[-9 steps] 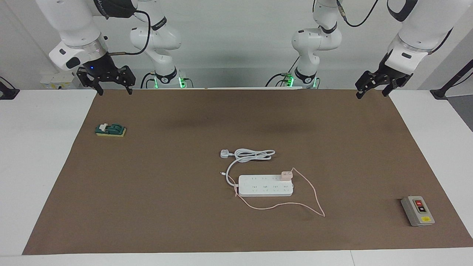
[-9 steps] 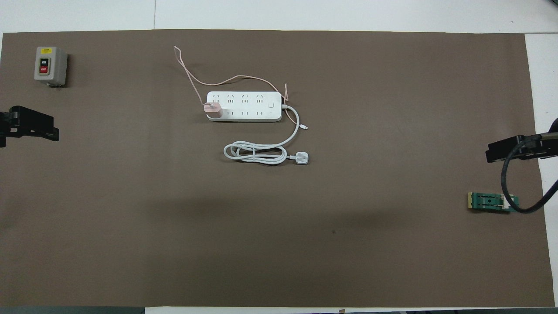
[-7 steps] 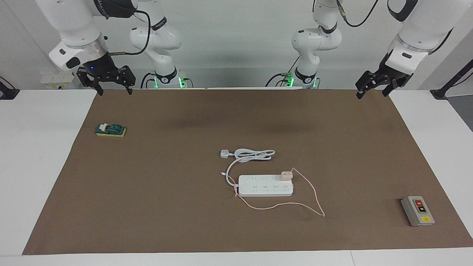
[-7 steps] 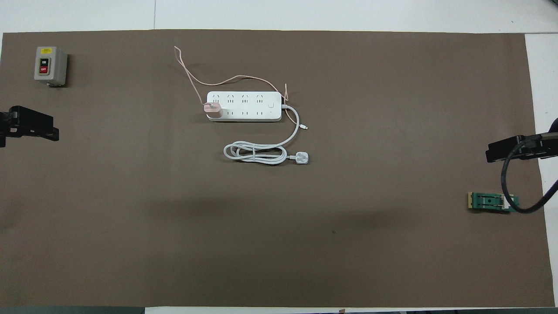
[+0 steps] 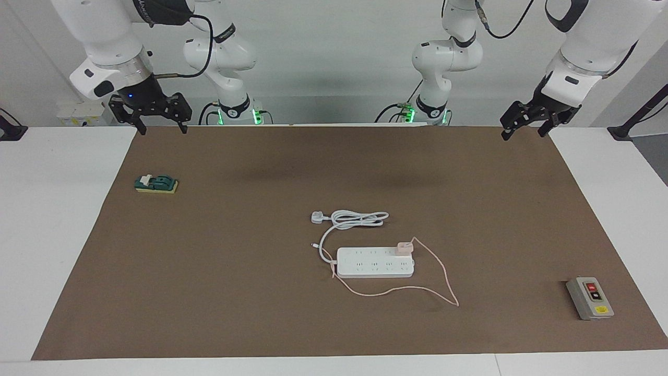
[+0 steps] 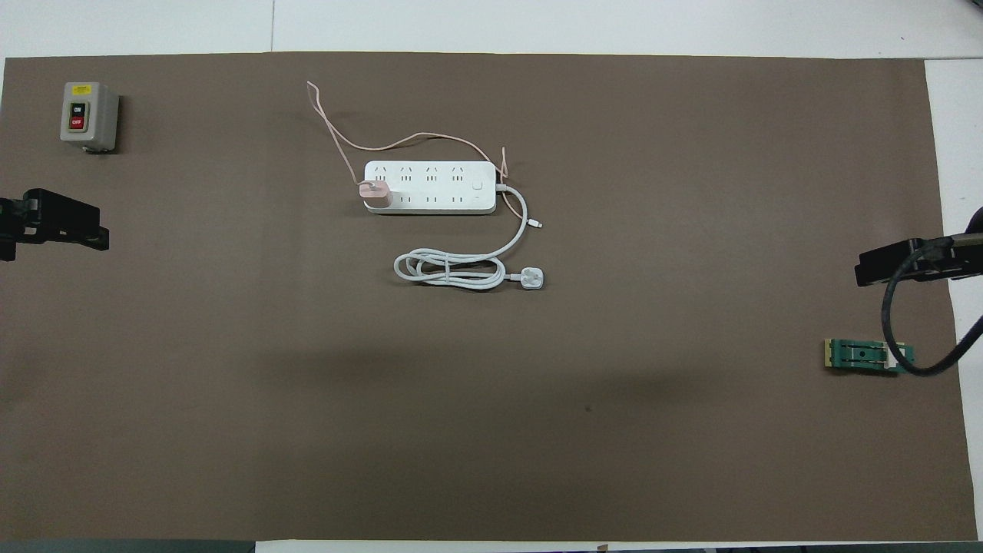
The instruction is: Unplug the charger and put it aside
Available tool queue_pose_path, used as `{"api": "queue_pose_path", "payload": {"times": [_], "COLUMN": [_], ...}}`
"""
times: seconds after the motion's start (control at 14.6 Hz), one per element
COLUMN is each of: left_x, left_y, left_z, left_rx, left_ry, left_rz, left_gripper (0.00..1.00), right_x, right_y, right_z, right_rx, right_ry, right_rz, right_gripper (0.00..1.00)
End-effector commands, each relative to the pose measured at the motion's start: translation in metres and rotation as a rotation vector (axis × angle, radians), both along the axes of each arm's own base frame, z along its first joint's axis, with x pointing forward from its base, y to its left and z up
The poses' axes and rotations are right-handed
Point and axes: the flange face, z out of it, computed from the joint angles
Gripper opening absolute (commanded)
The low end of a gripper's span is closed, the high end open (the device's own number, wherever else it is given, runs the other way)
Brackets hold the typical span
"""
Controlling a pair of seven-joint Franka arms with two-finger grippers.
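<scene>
Since the earlier frames only the left gripper (image 5: pixel 523 131) has shifted, edging slightly in over the brown mat (image 5: pixel 261 292) from the left arm's end of the table; everything on the mat lies as it did. It hangs in the air above the mat's edge at the left arm's end, its two fingers spread wide apart and holding nothing. The right gripper (image 5: pixel 159 128) waits above the mat's edge at the right arm's end, its fingers likewise apart and empty. The charger (image 5: pixel 404 247), a small pale pink cube, is plugged into the white power strip (image 5: pixel 375 262) near the middle of the mat, in the socket at the strip's end toward the left arm, on the row nearer the robots. Its thin pink cable (image 5: pixel 436 261) loops out from the cube, runs along the mat farther from the robots than the strip and comes back to the strip's end toward the right arm. The strip's thick white cord (image 5: pixel 355 219) lies coiled just nearer the robots, ending in a white plug (image 5: pixel 317 216). A grey switch box (image 5: pixel 589 298) with red and black buttons sits well apart toward the left arm's end, farther from the robots than the strip. A green block (image 5: pixel 156 184) lies toward the right arm's end, nearer the robots.
</scene>
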Motion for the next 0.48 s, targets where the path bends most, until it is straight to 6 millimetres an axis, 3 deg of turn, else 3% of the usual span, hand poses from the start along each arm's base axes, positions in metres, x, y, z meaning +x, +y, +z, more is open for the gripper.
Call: {"api": "queue_pose_path", "payload": {"times": [0.0,0.27,0.41], "left_x": [-0.005,-0.003,0.001], "left_y": [0.0,-0.001,-0.012], "left_z": [-0.002,-0.008,-0.014], "left_rx": [0.011,0.015,0.017], "left_ry": [-0.014,-0.032,-0.035], "left_rz": [-0.011,0.096,0.174], "left_gripper": [1.0,1.0,1.0], "right_x": [-0.004,-0.006,-0.004], "right_y": [-0.008,-0.004,0.008], "right_z": [0.003,0.001,-0.004], "right_rx": [0.009,0.018,0.019], "right_ry": [-0.003,0.004,0.013], "right_rz": [-0.014,0.004,-0.064], "right_gripper": [1.0,1.0,1.0]}}
